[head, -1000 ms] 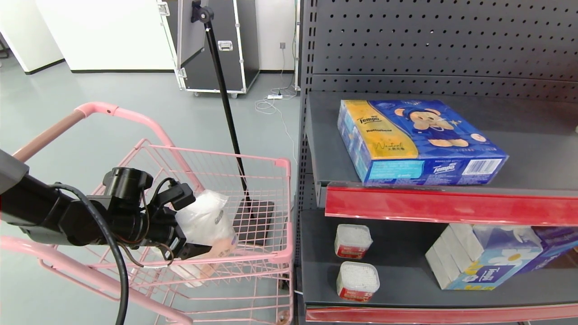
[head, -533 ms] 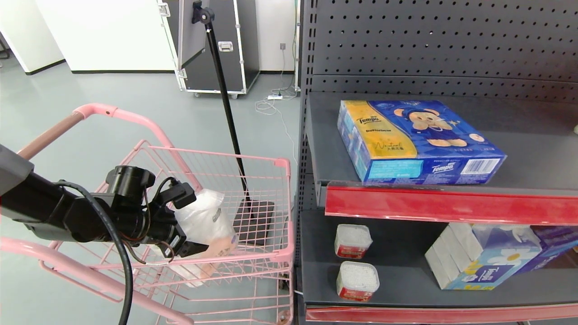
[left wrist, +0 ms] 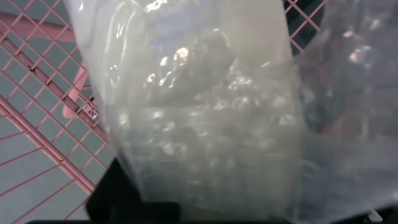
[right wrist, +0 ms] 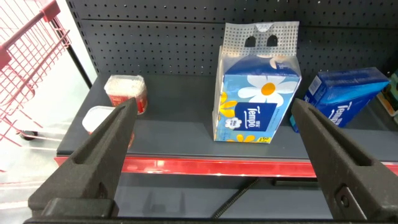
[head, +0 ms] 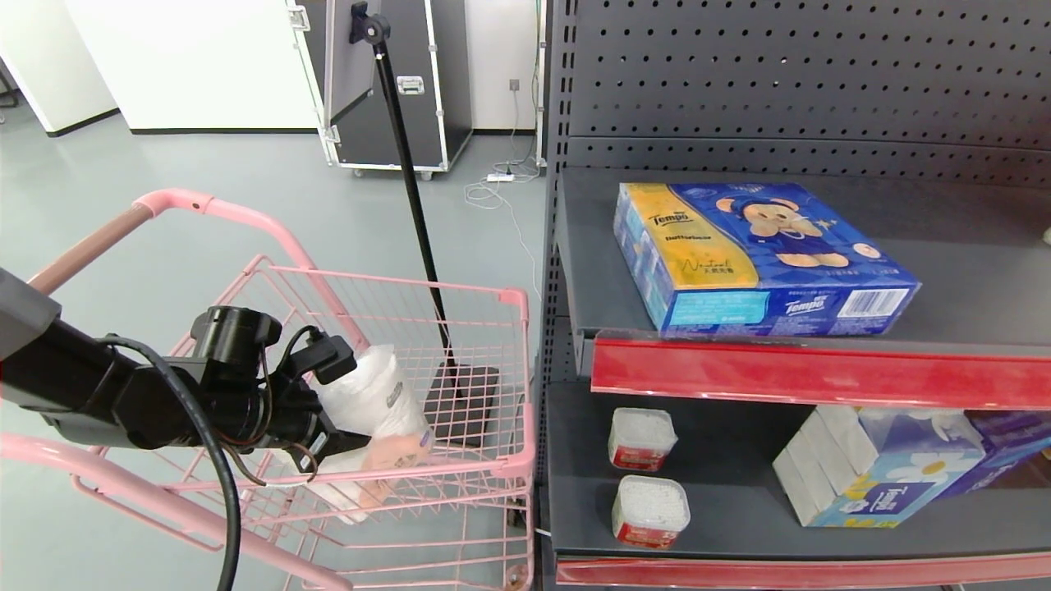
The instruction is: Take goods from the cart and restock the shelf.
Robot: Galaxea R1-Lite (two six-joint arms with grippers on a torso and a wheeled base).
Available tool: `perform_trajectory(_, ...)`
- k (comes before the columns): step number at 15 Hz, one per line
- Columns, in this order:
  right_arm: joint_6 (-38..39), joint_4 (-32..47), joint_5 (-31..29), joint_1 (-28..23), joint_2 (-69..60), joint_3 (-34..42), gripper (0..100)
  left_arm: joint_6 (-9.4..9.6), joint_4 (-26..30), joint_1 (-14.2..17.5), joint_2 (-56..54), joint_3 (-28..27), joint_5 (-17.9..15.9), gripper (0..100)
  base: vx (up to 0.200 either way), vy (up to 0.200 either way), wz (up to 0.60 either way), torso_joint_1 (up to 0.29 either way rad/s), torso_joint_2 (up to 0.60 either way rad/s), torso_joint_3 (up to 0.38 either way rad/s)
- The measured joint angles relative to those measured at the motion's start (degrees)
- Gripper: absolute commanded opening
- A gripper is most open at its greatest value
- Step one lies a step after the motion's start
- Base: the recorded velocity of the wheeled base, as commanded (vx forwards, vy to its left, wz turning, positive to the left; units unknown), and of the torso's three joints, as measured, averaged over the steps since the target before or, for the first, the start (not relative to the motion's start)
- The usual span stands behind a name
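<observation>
Fingers (head: 335, 364) of my left gripper (head: 355, 406) pinch the soft white pack (head: 387, 392) down inside the pink cart (head: 493, 295), so I should lift it slowly, straight up over the rim, before swinging to the shelf (head: 821, 373).

The left arm (head: 90, 386) stretches roughly level from the left side towards the right, a cable looping around its wrist. The left pincer (head: 349, 404) is clamped on a plastic-wrapped pack (head: 379, 396), one finger on each side. The right pincer (right wrist: 214, 109) points forward, its fingers (right wrist: 99, 155) spread wide apart.
</observation>
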Motion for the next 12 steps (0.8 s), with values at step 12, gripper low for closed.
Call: perform_trajectory(12,-0.27,0.0,0.07,0.0,0.0,0.0,100,-11.46,0.74,0.35,-8.02,-2.26,-1.37,0,0.0,0.0,0.0,0.0,0.0,0.001)
